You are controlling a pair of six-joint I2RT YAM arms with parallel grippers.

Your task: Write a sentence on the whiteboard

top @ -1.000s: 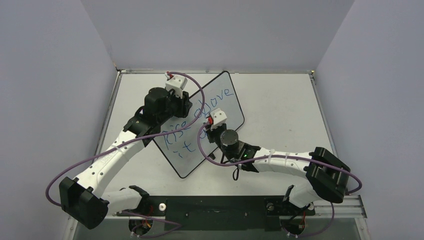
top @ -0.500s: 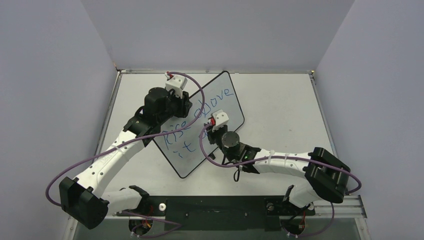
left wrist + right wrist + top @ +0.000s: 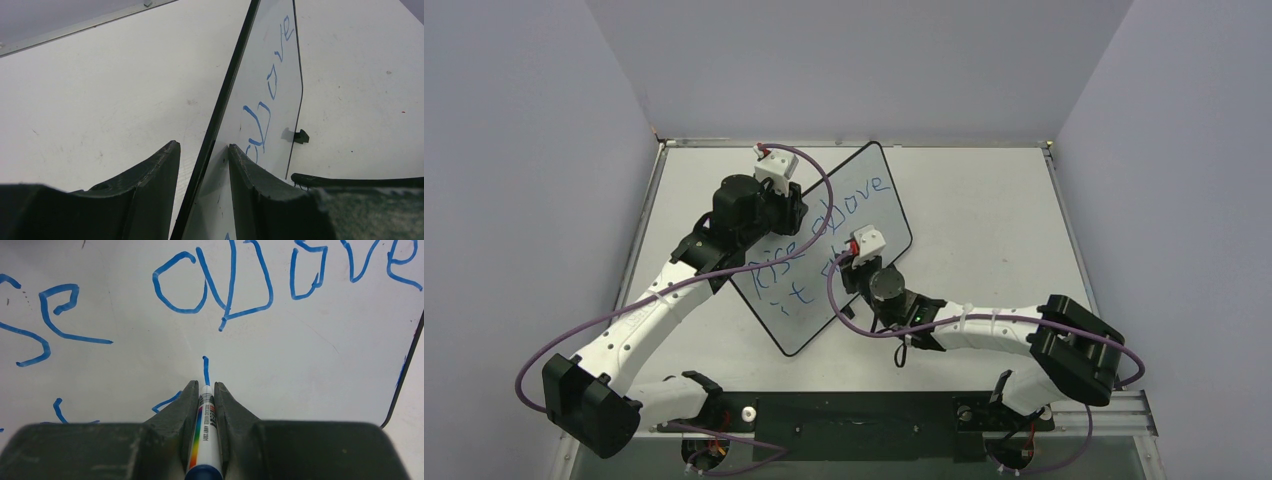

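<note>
The whiteboard [image 3: 804, 320] stands on edge across the middle of the table, and its black frame [image 3: 227, 100] runs between my left gripper's fingers. My left gripper [image 3: 201, 145] is shut on that upper left edge, one finger [image 3: 245, 170] flat on the writing face. The sentence [image 3: 824, 235] is in blue, "Rise above" over a shorter second line. My right gripper [image 3: 204, 385] is shut on a white marker [image 3: 206, 425] with a rainbow stripe. Its tip touches the whiteboard [image 3: 300, 365] at the foot of a short blue stroke [image 3: 205, 367] under "above" [image 3: 225, 285].
A small black foot [image 3: 301, 136] sits at the board's lower right edge on the white table [image 3: 984, 220]. Grey walls close in the table on three sides. A purple cable [image 3: 819, 175] loops from the left wrist over the board's top.
My right arm has shifted slightly right and nearer along the second line, with the marker still on the board. The left arm and the whiteboard have not moved.
</note>
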